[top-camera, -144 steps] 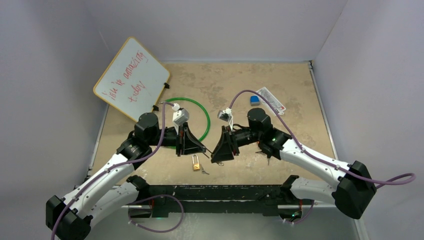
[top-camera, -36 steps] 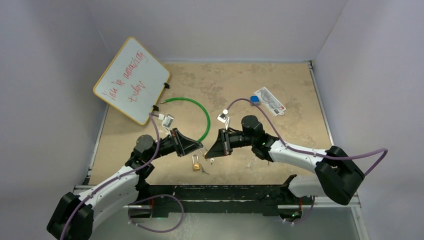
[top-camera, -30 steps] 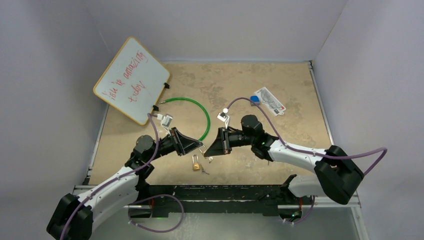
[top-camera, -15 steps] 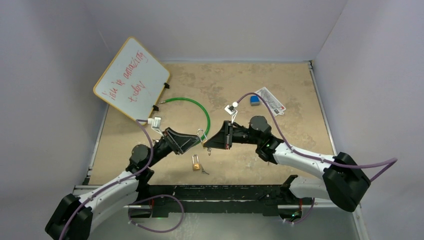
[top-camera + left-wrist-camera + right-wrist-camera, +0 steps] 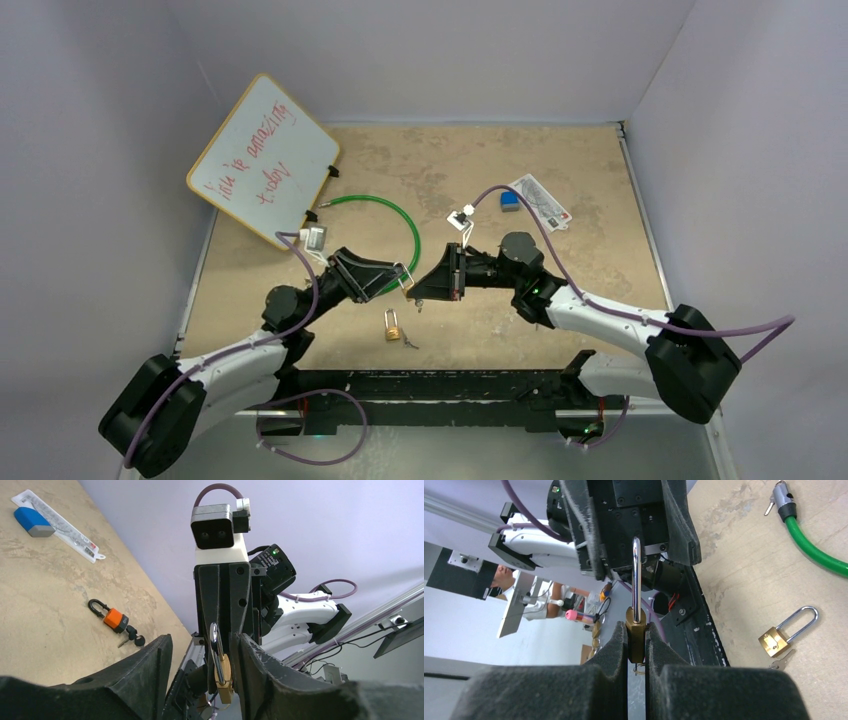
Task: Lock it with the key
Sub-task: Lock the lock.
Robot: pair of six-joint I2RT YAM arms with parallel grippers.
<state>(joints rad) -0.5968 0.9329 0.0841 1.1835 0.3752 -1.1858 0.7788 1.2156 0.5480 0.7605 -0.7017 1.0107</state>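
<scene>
My right gripper (image 5: 636,647) is shut on the body of a brass padlock (image 5: 635,639), and the silver shackle (image 5: 636,575) points at the left gripper. Under the body hangs a small key ring (image 5: 639,669); the key itself is mostly hidden. In the top view the two grippers meet above the near middle of the table, with the held padlock (image 5: 408,284) between them. My left gripper (image 5: 202,667) is open and straddles that padlock (image 5: 223,677). Its right finger (image 5: 260,675) is close beside the brass body and its left finger (image 5: 150,680) stands well clear.
A second brass padlock (image 5: 392,325) with a key (image 5: 410,342) lies on the table below the grippers. An orange padlock with keys (image 5: 114,620) lies under the right arm. A green cable loop (image 5: 395,215), a whiteboard (image 5: 265,160), a blue eraser (image 5: 510,201) and a packet (image 5: 540,200) lie farther back.
The left gripper has opened from shut. Both grippers have moved a little away from the near edge, with the padlock still held by the right one.
</scene>
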